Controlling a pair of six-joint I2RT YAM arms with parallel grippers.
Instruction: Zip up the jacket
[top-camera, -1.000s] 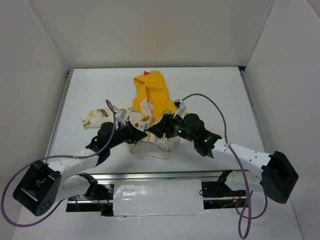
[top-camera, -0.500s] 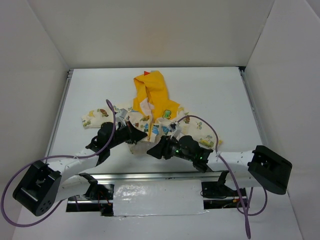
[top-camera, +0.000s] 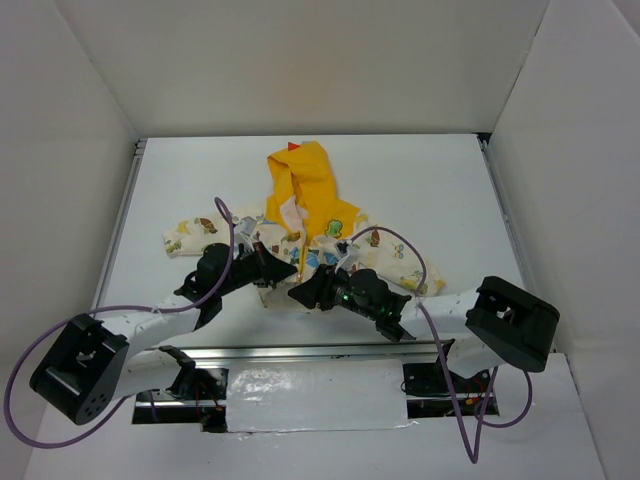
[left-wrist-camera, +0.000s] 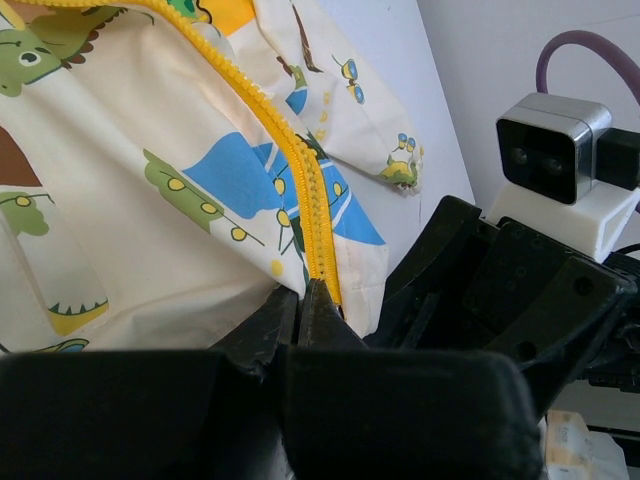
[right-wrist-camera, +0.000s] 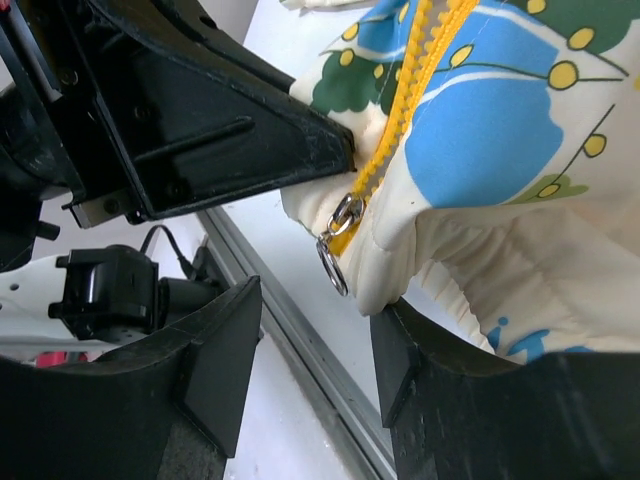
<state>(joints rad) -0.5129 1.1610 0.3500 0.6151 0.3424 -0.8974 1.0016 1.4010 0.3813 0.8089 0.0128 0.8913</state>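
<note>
The cream animal-print jacket (top-camera: 390, 255) lies in the middle of the table with its yellow hood (top-camera: 305, 180) pointing away. My left gripper (top-camera: 284, 270) is shut on the jacket's bottom hem right at the lower end of the yellow zip (left-wrist-camera: 300, 190); in the left wrist view its fingertips (left-wrist-camera: 318, 300) pinch the fabric. My right gripper (top-camera: 300, 297) is open just below the hem. In the right wrist view the metal zip pull ring (right-wrist-camera: 333, 268) hangs between its spread fingers (right-wrist-camera: 225, 340), and the right finger touches the hem (right-wrist-camera: 400, 270).
The two grippers are close together, nearly touching, at the jacket's near edge. A metal rail (top-camera: 300, 350) runs along the table's near edge just under them. White walls enclose the table. Purple cables (top-camera: 225, 225) loop over both arms.
My right arm has come down and slightly nearer, to just below the hem, uncovering the right sleeve. My left gripper has kept its hold almost in place.
</note>
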